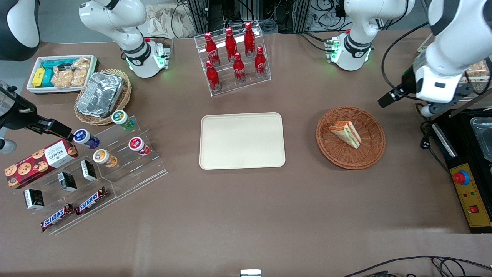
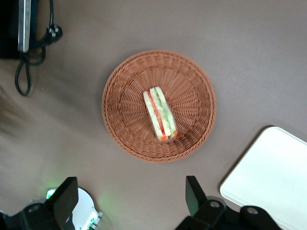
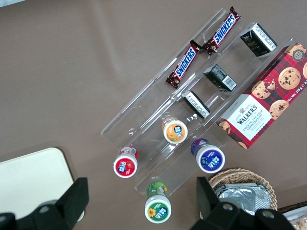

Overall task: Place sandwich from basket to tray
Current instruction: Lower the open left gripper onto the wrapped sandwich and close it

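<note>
The sandwich, a pale wedge with red, orange and green layers, lies in the round reddish-brown wicker basket. The cream-beige tray lies flat beside the basket, toward the parked arm's end, with nothing on it. My left gripper hangs high above the table, beside the basket toward the working arm's end and farther from the front camera. The left wrist view looks down on the sandwich, the basket and a corner of the tray. The gripper is open wide and holds nothing.
A clear rack of red bottles stands farther from the front camera than the tray. A black unit with a red stop button and a cable plug lie at the working arm's end. Snack stands fill the parked arm's end.
</note>
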You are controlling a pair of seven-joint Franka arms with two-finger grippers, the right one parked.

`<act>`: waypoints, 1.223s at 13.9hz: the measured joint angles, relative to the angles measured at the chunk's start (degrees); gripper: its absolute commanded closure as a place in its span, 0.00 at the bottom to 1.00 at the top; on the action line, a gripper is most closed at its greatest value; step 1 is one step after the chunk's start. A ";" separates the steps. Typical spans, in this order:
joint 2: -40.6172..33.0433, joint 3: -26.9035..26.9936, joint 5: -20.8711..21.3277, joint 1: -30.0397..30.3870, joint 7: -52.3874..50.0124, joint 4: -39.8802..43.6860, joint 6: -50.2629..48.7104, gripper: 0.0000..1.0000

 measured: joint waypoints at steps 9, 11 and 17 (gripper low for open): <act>0.96 -0.16 0.06 -1.46 -12.91 -12.86 12.72 0.01; 2.31 -0.16 0.06 -1.74 -16.81 -15.29 16.24 0.01; 10.06 -0.23 0.65 -3.37 -22.68 -16.17 22.07 0.01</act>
